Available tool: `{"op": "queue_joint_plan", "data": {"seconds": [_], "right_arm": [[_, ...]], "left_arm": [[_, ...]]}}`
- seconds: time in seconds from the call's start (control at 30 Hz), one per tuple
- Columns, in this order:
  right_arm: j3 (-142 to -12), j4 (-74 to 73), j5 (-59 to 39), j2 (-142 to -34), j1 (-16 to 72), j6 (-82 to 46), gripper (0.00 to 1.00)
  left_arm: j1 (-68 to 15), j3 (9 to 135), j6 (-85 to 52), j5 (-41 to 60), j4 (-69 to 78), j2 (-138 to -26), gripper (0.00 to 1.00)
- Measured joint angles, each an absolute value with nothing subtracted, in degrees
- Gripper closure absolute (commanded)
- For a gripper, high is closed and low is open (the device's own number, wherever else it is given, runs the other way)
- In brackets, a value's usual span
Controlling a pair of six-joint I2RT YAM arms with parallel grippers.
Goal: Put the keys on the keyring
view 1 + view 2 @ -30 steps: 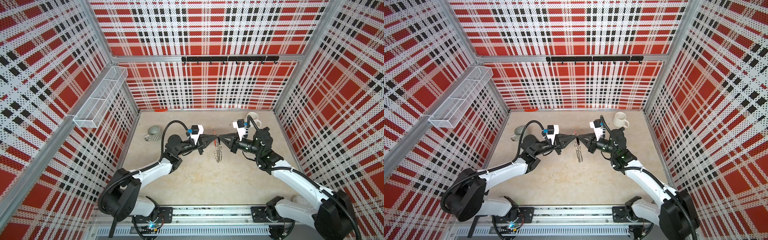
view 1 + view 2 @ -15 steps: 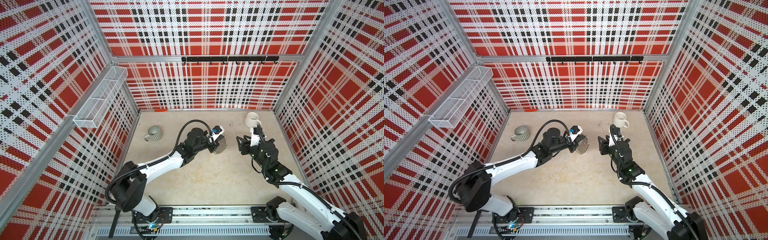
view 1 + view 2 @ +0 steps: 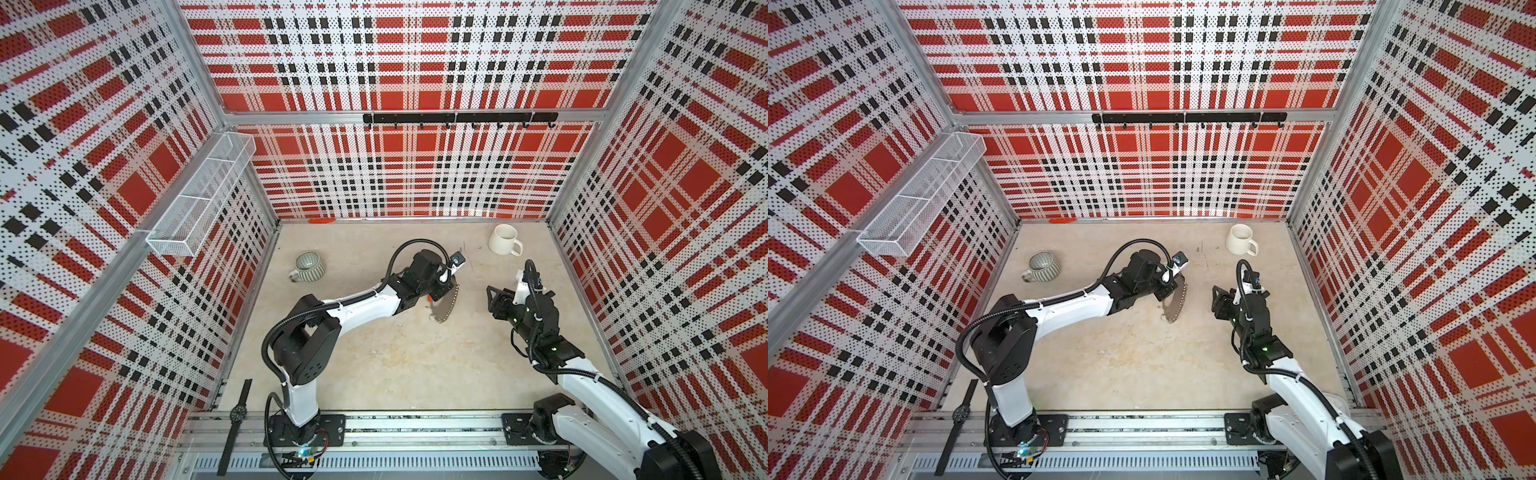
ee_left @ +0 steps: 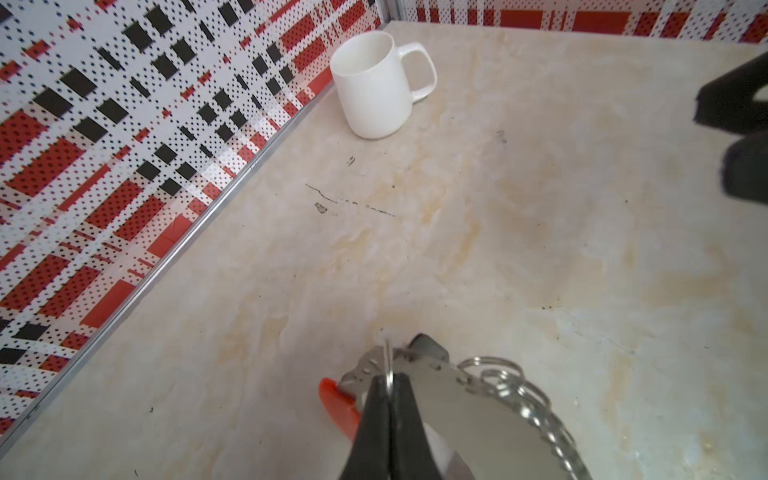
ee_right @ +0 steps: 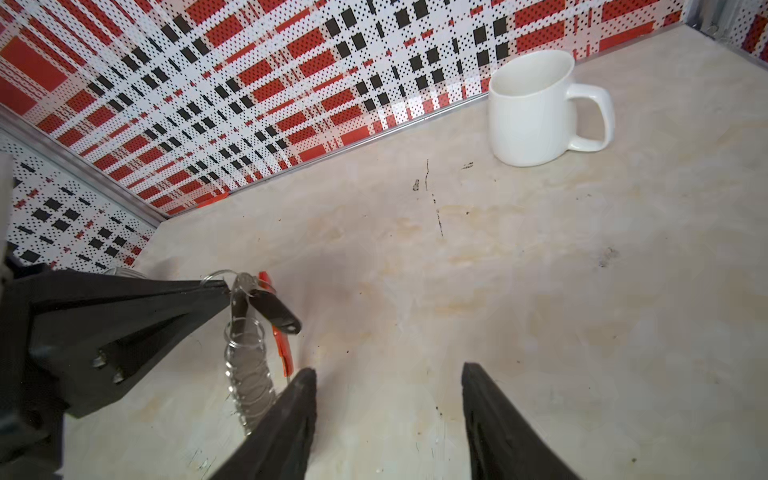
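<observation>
Jaws on outstretched left arm (image 3: 361, 306) clamp keyring (image 3: 445, 308); jaws on bent right arm (image 3: 540, 332) stand apart.

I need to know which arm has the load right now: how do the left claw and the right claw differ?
The left claw is shut, pinching the keyring by its metal rim; the right claw is open with nothing in it. In both top views the left claw carries the ring between the two arms, while the right claw sits apart from it and touches nothing. Both are black and taper to points.
</observation>
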State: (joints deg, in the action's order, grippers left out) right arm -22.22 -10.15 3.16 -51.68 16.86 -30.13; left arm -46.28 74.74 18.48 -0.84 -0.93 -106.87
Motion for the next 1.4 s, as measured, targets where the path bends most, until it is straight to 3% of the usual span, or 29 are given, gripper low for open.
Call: {"op": "queue_joint_plan", "data": {"seconds": [0.1, 0.2, 0.23, 0.3, 0.5, 0.63, 0.83, 0.97, 1.2, 1.3, 1.4], "right_arm": [[-22.3, -10.8, 1.1, -53.1, 16.4, -30.4, 0.37], [-22.6, -11.0, -0.1, -54.4, 15.1, -30.4, 0.31], [-22.7, -11.2, -1.2, -54.6, 14.3, -30.3, 0.27], [-22.8, -12.0, -3.2, -54.9, 12.4, -29.9, 0.20], [-22.0, -22.6, -19.9, -55.7, 2.8, -33.2, 0.09], [-19.6, -41.7, -34.9, -62.6, -3.7, -43.8, 0.01], [-18.2, -73.8, -50.7, -81.1, -6.2, -64.7, 0.00], [-18.2, -82.6, -55.1, -83.6, -6.1, -70.5, 0.00], [-18.2, -85.8, -56.7, -79.9, -6.1, -70.1, 0.00], [-18.2, -78.4, -55.8, -76.2, -6.1, -65.3, 0.00], [-18.7, -62.2, -51.0, -68.5, -6.0, -55.9, 0.00]], "left_arm": [[-46.3, 76.0, 18.0, -1.8, -2.5, -109.7, 0.95], [-46.3, 77.1, 16.6, -2.4, -2.8, -112.3, 0.76], [-46.2, 77.1, 16.2, -2.5, -2.7, -112.7, 0.60], [-45.9, 76.8, 14.7, -3.0, -1.9, -112.8, 0.01], [-43.3, 64.0, 7.1, -5.7, 8.8, -103.3, 0.02], [-38.5, 50.1, 0.3, -6.6, 17.7, -89.5, 0.02], [-32.5, 38.9, -7.4, -6.1, 27.9, -76.3, 0.02], [-32.3, 36.7, -9.7, -5.0, 30.4, -75.4, 0.02], [-32.2, 36.5, -11.7, -3.9, 32.1, -76.6, 0.02], [-32.0, 36.5, -12.2, -4.4, 31.9, -77.2, 0.02], [-31.6, 36.5, -12.4, -5.9, 31.4, -77.2, 0.02]]}}
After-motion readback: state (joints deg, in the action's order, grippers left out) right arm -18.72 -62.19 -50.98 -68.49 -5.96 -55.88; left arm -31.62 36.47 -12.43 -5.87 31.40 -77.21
